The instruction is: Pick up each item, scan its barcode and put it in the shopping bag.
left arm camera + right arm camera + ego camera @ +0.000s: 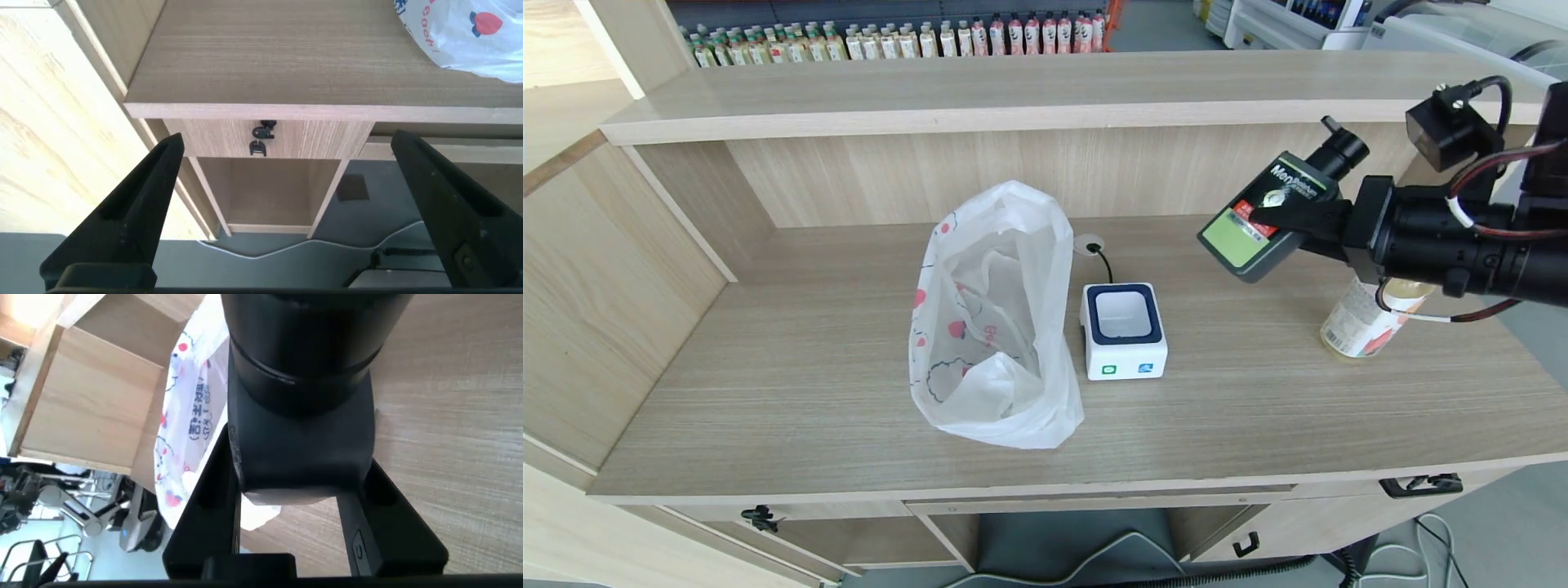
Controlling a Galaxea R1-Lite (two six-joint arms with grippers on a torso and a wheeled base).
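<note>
The dark bottle (1241,241) aloft at right.
We see the right gripper (1297,217) clamped on it, arm level, right of the scanner (1125,329) and bag (992,318); the left gripper (286,216), fingers apart, hangs off the counter's (1258,408) near edge.

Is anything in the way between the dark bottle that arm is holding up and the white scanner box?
Nothing visible. The right gripper holds the dark bottle in the air, right of the scanner, with bare counter between them. The drink bottle stands farther right, under the arm.
</note>
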